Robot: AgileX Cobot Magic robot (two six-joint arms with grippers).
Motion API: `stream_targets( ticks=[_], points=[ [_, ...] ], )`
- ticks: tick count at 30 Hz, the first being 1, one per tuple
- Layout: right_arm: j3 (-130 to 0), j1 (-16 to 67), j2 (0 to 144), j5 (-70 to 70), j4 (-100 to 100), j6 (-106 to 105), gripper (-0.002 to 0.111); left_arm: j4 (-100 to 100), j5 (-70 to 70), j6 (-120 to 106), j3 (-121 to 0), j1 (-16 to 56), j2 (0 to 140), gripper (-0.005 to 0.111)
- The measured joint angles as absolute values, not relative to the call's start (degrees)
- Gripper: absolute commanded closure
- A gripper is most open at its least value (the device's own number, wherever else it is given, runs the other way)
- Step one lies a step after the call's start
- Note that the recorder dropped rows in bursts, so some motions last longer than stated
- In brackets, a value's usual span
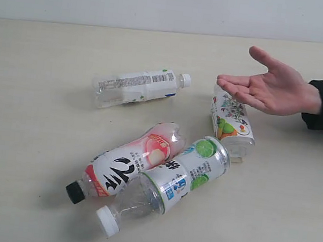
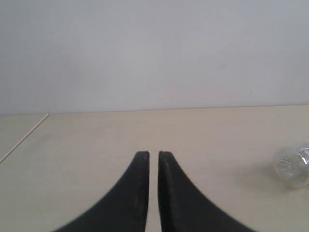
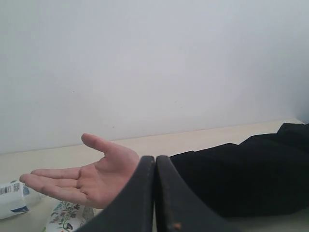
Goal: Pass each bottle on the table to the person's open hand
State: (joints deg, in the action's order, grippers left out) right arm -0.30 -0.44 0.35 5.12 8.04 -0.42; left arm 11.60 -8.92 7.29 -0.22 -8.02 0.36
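Four clear bottles lie on their sides on the beige table. The white-label bottle is farthest back. The peach-label bottle with a black cap and the lime-label bottle touch each other in front. The short fruit-label bottle lies just under the person's open hand, which is held palm up. Neither gripper shows in the exterior view. My left gripper is shut and empty, held well above the table. My right gripper is shut and empty, with the open hand beyond it.
A black sleeve stretches along the table on the right. A clear bottle end shows at the edge of the left wrist view. The white-label bottle and the fruit-label bottle peek in below the hand. A pale wall stands behind.
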Motion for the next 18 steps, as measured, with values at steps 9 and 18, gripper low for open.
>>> stream_targets(
  ticks=[9, 18],
  points=[
    [-0.30, -0.44, 0.35, 5.00, 12.76, 9.91, 0.108, 11.60, -8.92, 7.29, -0.22, -8.02, 0.36, 0.097],
    [-0.30, -0.44, 0.35, -3.77, 23.09, 15.42, 0.108, 11.60, -8.92, 7.29, -0.22, -8.02, 0.36, 0.097]
  ],
)
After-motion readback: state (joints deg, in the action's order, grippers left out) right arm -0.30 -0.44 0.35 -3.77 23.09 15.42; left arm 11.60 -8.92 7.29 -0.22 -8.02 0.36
